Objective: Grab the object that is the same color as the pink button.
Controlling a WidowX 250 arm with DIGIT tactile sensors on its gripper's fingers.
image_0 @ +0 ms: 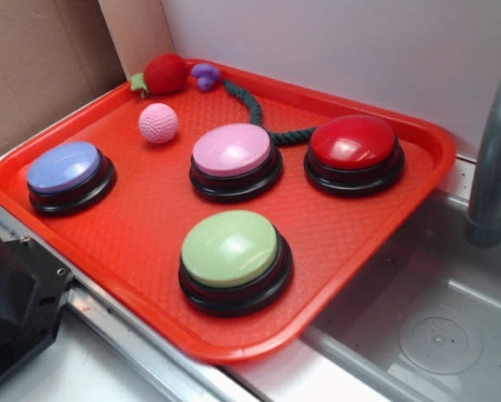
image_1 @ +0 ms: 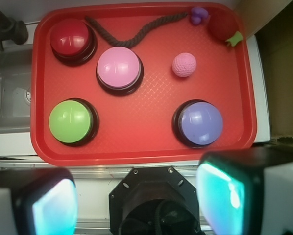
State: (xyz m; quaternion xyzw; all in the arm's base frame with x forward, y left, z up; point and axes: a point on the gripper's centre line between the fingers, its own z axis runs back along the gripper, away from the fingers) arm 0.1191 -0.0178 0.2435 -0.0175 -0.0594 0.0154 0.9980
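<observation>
A small pink knitted ball [image_0: 158, 123] [image_1: 184, 65] lies on the red tray [image_0: 133, 234] [image_1: 146, 142], toward its far left corner. The pink button [image_0: 233, 154] [image_1: 118, 68], a glossy pale-pink dome on a black base, sits in the tray's middle, just right of the ball in the exterior view. In the wrist view my gripper [image_1: 141, 200] hangs well above and short of the tray's near edge, open, with nothing between its two teal pads [image_1: 220, 196]. The gripper does not show in the exterior view.
Red [image_0: 353, 149], green [image_0: 231, 254] and blue-purple [image_0: 66, 172] buttons share the tray. A red strawberry toy [image_0: 164, 74], a small purple toy [image_0: 204, 75] and a dark rope [image_0: 255, 109] lie at the back. A grey sink [image_0: 418, 335] and faucet [image_0: 493, 167] stand right.
</observation>
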